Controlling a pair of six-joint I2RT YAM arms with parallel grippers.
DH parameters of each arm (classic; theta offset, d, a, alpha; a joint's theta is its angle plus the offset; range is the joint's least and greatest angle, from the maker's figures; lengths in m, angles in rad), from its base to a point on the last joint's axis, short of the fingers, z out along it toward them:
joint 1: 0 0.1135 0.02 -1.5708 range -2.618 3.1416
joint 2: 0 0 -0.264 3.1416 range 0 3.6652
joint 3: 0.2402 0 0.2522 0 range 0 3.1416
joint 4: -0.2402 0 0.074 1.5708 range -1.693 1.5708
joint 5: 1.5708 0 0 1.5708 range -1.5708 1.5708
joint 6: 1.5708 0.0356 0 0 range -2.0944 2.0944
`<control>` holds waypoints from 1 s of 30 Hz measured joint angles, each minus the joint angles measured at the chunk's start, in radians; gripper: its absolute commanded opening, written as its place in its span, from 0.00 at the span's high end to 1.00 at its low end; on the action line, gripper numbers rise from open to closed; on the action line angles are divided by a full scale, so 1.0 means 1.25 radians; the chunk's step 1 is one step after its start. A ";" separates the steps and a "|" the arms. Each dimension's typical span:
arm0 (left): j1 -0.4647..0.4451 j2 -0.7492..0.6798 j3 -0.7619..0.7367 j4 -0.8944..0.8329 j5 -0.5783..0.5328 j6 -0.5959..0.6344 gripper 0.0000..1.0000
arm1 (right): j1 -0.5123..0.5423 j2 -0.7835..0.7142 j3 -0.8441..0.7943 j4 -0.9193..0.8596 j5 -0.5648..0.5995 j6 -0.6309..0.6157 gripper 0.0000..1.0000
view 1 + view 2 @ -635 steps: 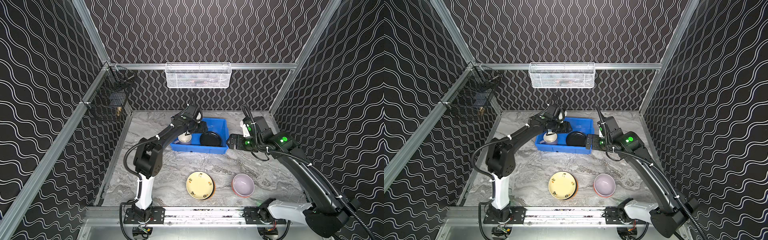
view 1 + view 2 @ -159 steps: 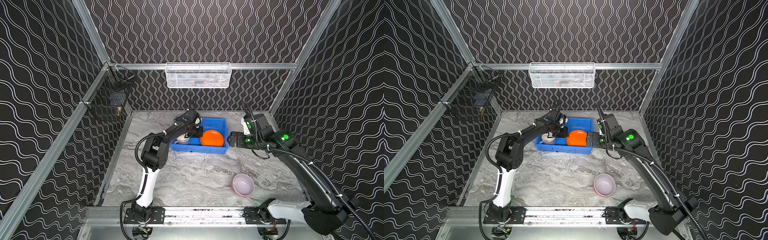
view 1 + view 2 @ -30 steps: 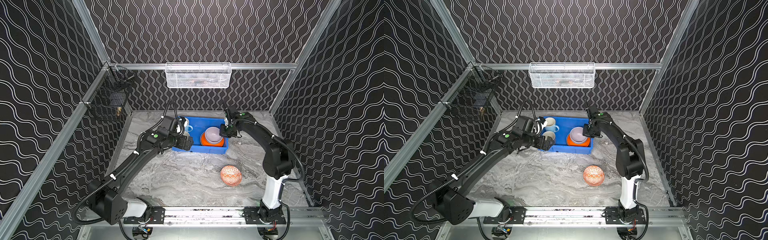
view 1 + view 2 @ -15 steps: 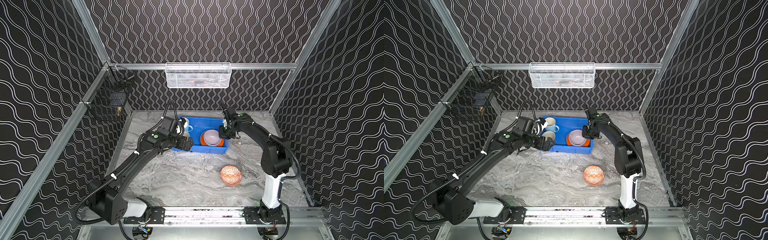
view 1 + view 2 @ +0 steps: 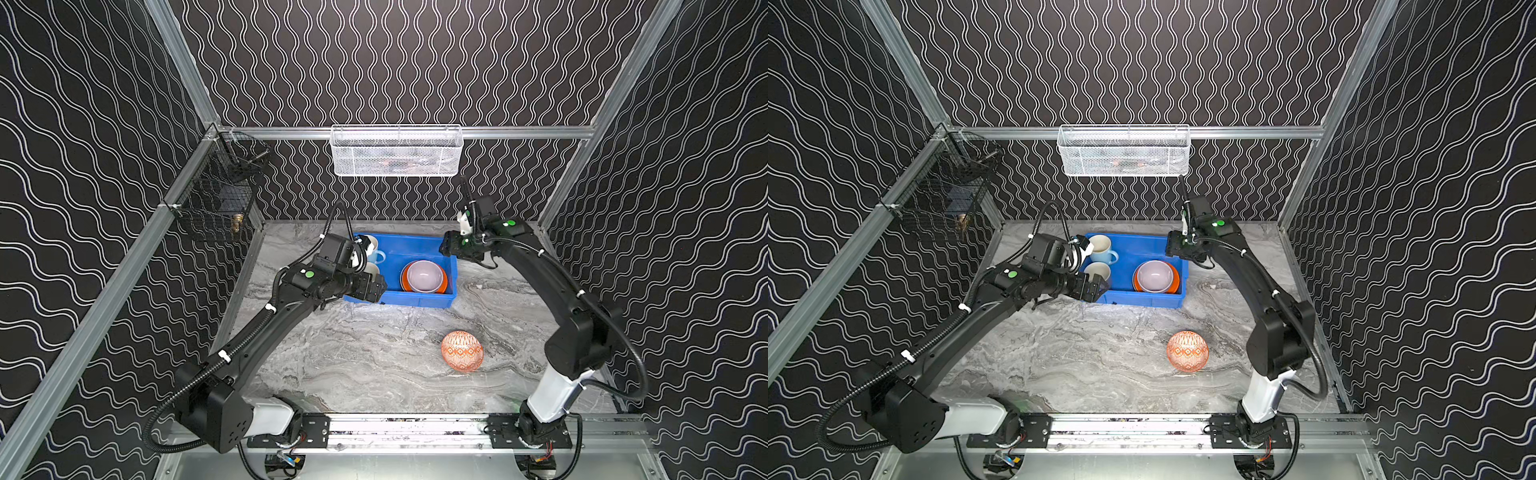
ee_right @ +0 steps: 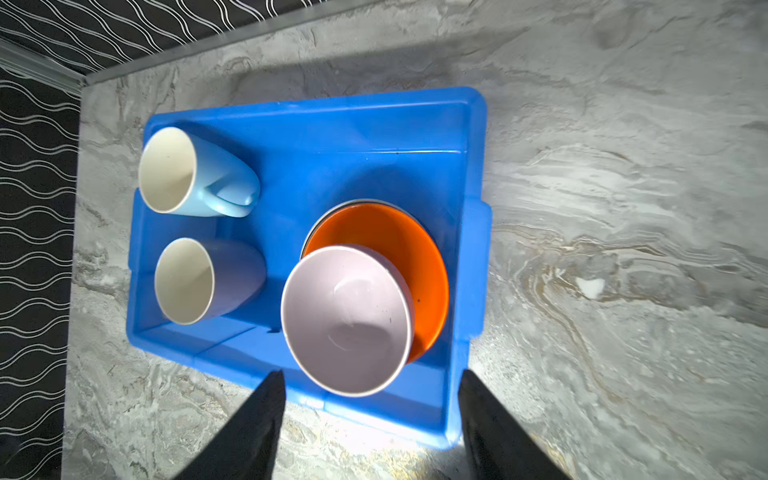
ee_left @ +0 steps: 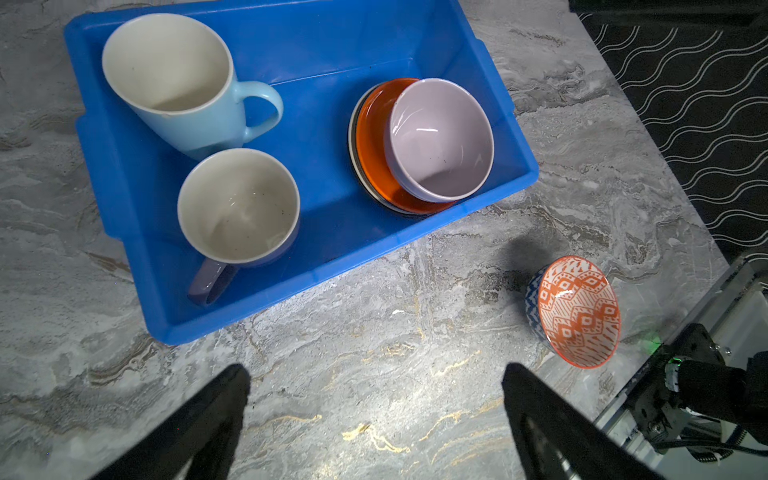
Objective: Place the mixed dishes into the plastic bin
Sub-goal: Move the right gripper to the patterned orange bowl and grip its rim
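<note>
My right fingers (image 6: 266,411), apart and empty, hover above the lavender bowl (image 6: 349,320), nested on the orange plate (image 6: 419,257), presumably to save bin (image 6: 365,120) space; my left fingers (image 7: 224,399), spread wide, face the bare table by the bin.

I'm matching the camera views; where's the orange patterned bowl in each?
In a top view: patterned bowl on the table, nearer than the blue bin.
In a top view: likewise.
Left wrist: on the table outside the bin.
Right wrist: not in it.
Shared landmark: the bin.
</note>
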 measured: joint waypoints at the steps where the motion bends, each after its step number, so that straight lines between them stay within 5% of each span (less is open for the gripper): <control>1: 0.000 0.002 -0.004 0.010 0.003 -0.001 0.01 | 0.000 -0.026 -0.030 -0.007 0.006 0.000 0.33; 13: -0.002 -0.017 -0.089 0.063 0.049 -0.045 0.01 | 0.000 -0.385 -0.578 -0.036 -0.022 0.069 0.34; 30: -0.010 -0.105 -0.172 0.040 0.038 -0.065 0.01 | 0.003 -0.403 -0.809 0.038 -0.099 0.112 0.53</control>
